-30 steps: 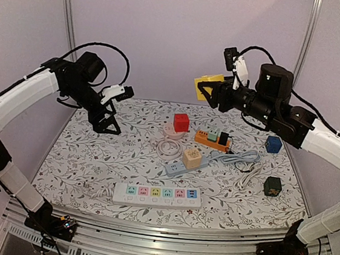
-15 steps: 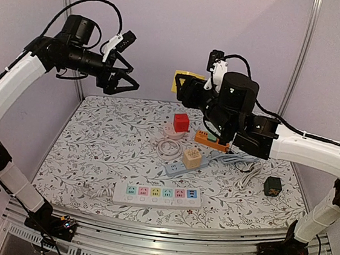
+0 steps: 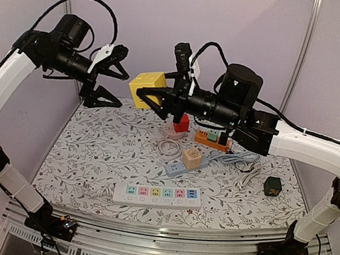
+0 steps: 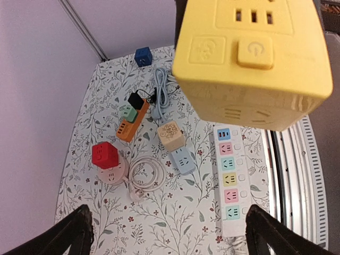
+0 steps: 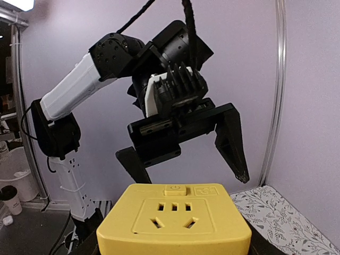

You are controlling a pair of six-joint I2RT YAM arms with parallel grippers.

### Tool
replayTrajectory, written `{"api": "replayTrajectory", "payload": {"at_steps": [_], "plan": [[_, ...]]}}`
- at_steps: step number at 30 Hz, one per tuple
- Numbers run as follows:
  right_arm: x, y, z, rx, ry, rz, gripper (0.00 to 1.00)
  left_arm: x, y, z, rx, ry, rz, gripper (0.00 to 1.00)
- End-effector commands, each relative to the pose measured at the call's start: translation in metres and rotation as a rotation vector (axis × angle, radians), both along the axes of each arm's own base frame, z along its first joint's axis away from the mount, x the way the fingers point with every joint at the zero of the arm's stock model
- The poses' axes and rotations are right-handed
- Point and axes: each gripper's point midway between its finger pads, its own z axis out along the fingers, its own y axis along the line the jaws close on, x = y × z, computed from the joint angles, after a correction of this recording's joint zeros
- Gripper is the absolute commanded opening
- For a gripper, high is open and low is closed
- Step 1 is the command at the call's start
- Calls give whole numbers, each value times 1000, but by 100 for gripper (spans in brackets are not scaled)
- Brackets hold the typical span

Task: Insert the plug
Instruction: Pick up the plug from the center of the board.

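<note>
The yellow plastic cube adaptor (image 3: 147, 88), with socket holes and a power button on one face, hangs in mid-air above the far part of the floral-patterned table (image 3: 94, 156), well clear of everything lying on it. The right gripper (image 3: 150, 97) is clenched on the cube from the robot's right side and carries it out towards the left arm. The cube has no long axis to speak of, so what counts is which face points where. In the right wrist view the socket face looks back at that camera and a face with only small slots looks at the left gripper (image 3: 123, 91). That gripper is released, its jaws spread wide, and it faces the cube head-on. From above, the cube sits just beside the left fingertips (image 3: 125, 77), lined up with the gap between them, and seems apart from them. The left arm is the nearer free one, so a handover probably comes next. No prongs show on any visible face. The long white power strip with pastel sockets (image 3: 157, 194) lies far below at the near edge.
</note>
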Motion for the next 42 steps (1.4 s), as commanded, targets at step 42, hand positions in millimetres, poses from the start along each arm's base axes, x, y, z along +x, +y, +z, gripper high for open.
{"api": "replayTrajectory", "payload": {"at_steps": [42], "plan": [[-88, -13, 76, 214, -577, 151, 0, -138, -62, 92, -375, -31, -364, 85]]}}
